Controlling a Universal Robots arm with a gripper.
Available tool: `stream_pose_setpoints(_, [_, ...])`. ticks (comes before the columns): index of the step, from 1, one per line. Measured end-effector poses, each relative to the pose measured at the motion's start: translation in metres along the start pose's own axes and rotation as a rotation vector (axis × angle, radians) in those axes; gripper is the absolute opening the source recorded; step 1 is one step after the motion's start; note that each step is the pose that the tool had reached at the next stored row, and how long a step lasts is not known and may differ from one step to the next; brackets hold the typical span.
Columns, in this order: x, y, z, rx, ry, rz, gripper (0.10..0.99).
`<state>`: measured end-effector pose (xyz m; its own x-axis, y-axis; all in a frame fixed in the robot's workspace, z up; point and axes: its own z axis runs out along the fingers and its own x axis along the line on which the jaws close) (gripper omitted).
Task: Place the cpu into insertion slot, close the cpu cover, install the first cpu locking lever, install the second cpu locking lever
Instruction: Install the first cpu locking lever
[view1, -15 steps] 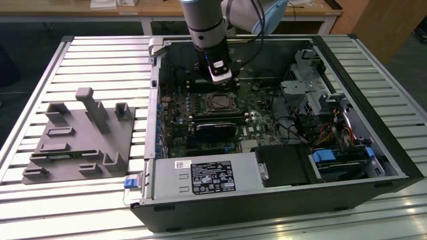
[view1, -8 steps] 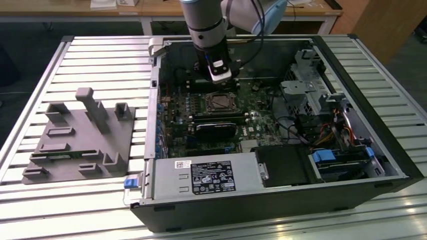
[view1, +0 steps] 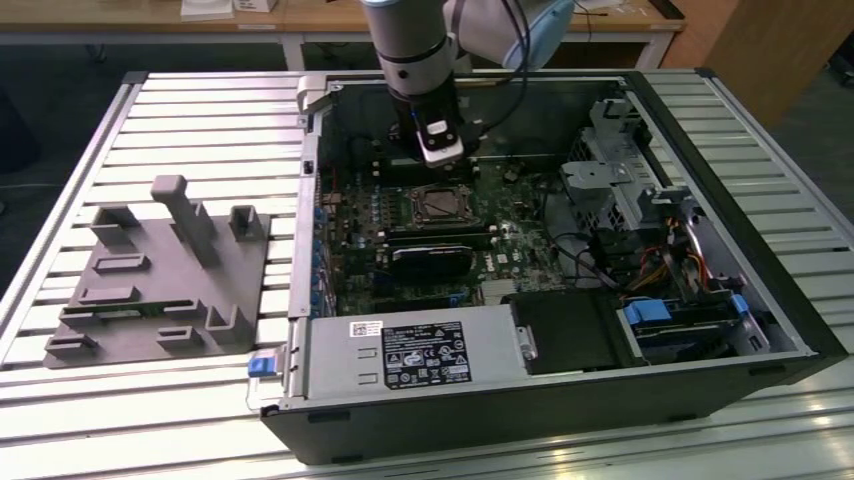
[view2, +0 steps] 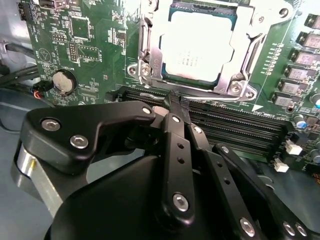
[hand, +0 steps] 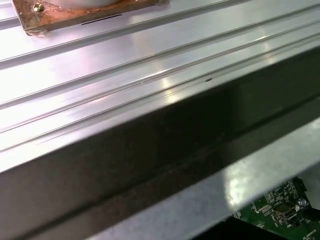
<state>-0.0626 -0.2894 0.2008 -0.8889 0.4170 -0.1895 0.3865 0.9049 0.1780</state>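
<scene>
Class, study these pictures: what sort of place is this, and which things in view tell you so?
Probably a robotics lab or test workshop. An opened computer case lies on a slotted aluminium table, a robot arm reaches over its motherboard, and a grey parts fixture sits beside it, with wooden desks behind.

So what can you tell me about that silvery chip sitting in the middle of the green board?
The cpu is a flat square chip with a pale, silvery-grey metal top bearing faint print. It lies level in its socket, and the cpu cover, a thin metal frame, is down around its edges. The gripper hangs beside it, above the black memory slots, not touching it.
</scene>
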Motion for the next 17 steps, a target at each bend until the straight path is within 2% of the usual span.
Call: stream_pose_setpoints(17, [-0.0012,-0.0034,0.0077,0.006,-0.0055,0.031,0.106])
